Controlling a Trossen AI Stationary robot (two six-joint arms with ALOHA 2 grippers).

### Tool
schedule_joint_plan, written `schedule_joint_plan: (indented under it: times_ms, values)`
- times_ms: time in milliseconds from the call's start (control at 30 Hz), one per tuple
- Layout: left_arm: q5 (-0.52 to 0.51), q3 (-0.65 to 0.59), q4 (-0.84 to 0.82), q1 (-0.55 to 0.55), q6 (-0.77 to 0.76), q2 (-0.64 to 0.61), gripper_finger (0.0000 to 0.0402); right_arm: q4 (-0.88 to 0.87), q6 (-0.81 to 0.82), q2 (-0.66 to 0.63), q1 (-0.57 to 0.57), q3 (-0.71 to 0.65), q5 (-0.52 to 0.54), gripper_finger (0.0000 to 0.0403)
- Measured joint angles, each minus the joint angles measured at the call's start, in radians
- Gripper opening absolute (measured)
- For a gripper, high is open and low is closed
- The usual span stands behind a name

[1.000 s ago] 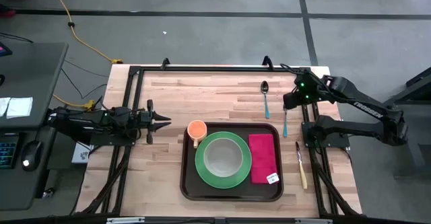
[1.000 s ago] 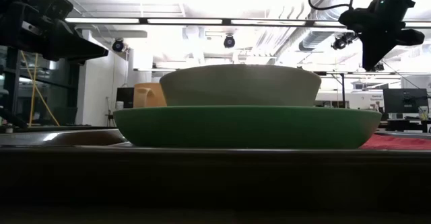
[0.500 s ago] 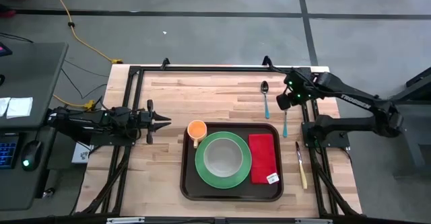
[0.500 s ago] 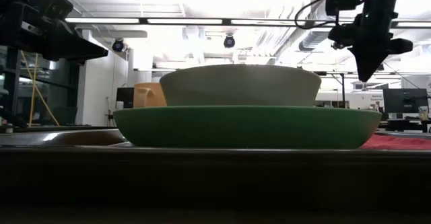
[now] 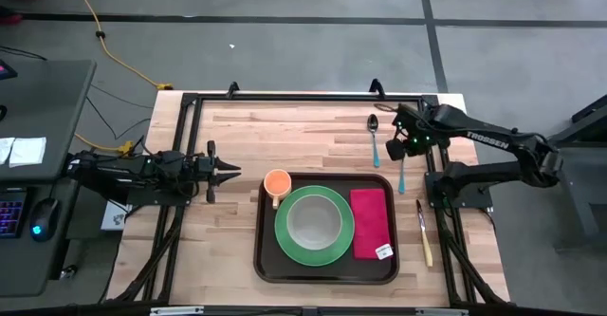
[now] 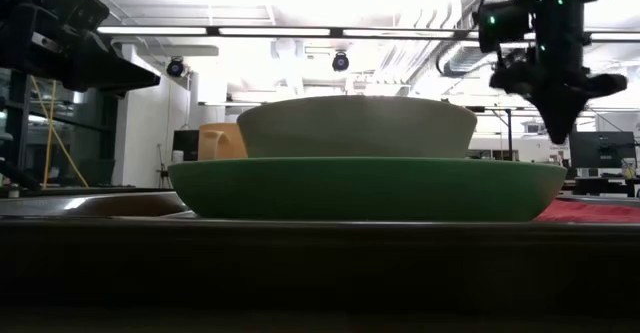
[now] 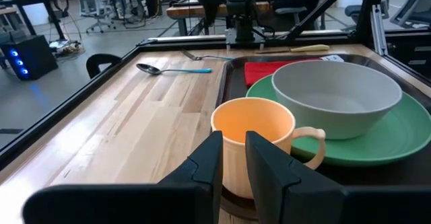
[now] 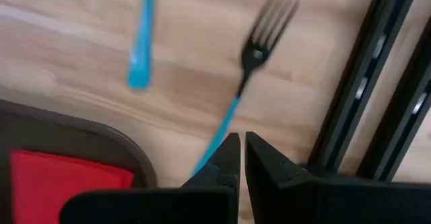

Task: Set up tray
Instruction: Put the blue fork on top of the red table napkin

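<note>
So the tray (image 5: 327,270) sits on the wooden table (image 5: 237,136) toward the near edge, a bit right of centre. It's carrying a green plate (image 5: 285,240) with a grey bowl (image 5: 315,221) on it, an orange cup (image 5: 276,182) in its far-left corner and a red napkin (image 5: 369,223) along its right side. The right gripper (image 5: 402,148) hovers above the table just past the tray's far-right corner, fingers (image 8: 229,158) pressed together with nothing between them, right over a blue-handled fork (image 8: 244,89), with a blue-handled spoon (image 5: 375,138) just beside it. A knife (image 5: 423,232) lies off the tray's right side. The left gripper (image 5: 230,173) waits at the table's left, fingers (image 7: 210,162) slightly parted, empty, aimed at the cup.
</note>
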Motion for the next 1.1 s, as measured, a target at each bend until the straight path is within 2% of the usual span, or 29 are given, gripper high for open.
schedule_joint_plan:
  times_ms: [233,367,633,1100]
  values:
    - [-0.005,0.0,-0.003,0.0,0.0,0.0,0.0097,0.067,0.043,0.0,0.0,-0.134,-0.018,0.0001]
    - [-0.008,0.0,-0.003,0.0,-0.004,0.0,0.0097,0.111,0.069,0.0,0.0,-0.145,-0.01,0.0001]
    - [-0.011,0.0,-0.004,0.0,-0.008,0.0,0.0097,0.159,0.114,0.0,0.0,-0.145,0.079,0.0003]
    - [-0.011,0.0,-0.005,0.0,-0.008,0.0,0.0097,0.232,0.149,0.0,0.0,-0.155,0.109,0.0124]
